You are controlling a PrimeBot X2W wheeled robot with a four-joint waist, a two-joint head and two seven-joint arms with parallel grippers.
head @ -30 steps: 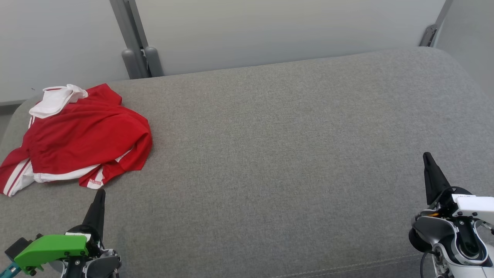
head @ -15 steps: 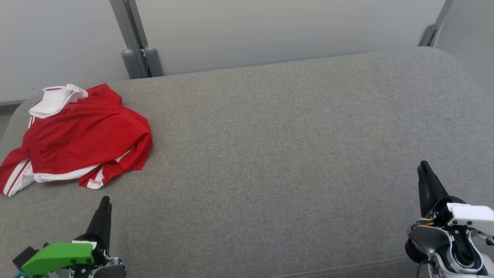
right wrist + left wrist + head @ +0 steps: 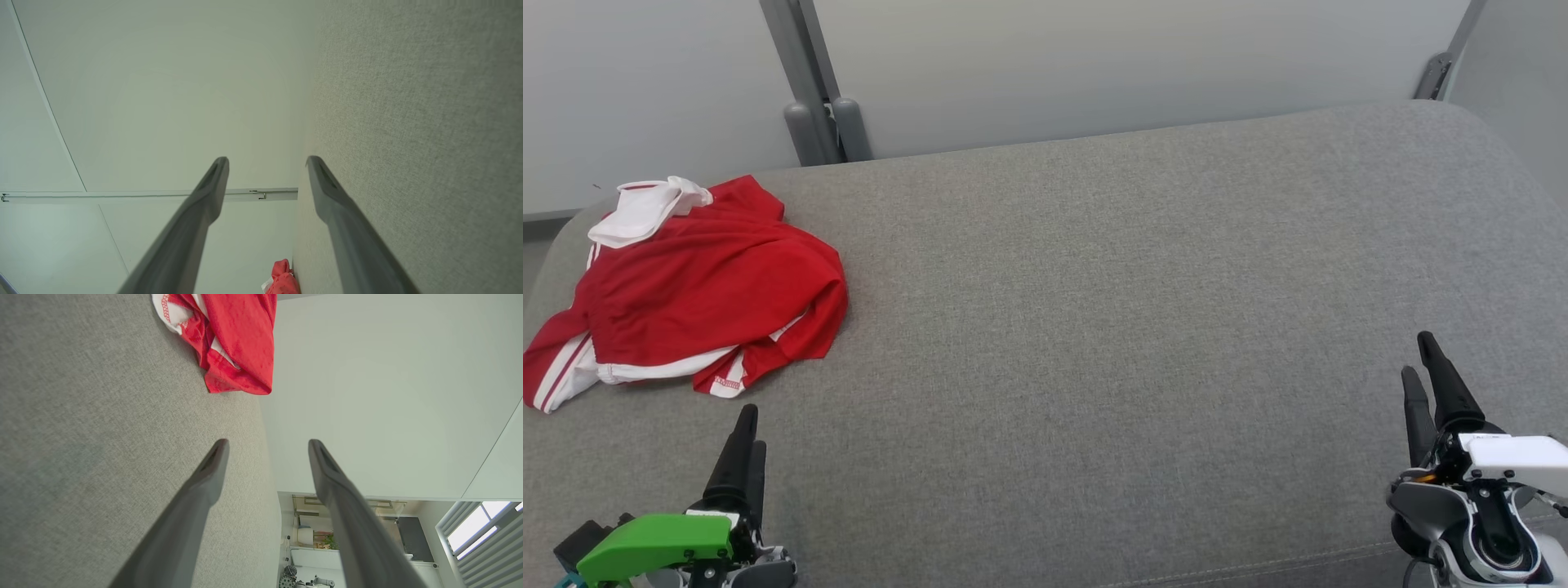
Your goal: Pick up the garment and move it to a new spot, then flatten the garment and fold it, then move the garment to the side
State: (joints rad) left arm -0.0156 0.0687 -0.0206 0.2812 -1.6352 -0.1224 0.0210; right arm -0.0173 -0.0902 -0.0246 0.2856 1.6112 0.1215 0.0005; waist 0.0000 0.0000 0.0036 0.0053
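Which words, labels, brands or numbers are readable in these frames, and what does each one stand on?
None can be read.
Garment, white hem band: a row of small red marks, perhaps lettering or a pattern, too small and blurred to read in the head view and the left wrist view.

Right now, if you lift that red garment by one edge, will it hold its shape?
Probably not: the red garment lies crumpled in soft folds, so it should droop and unfurl. It looks thin, so likely light. Pushed across the grey cushion, it would probably bunch rather than slide.
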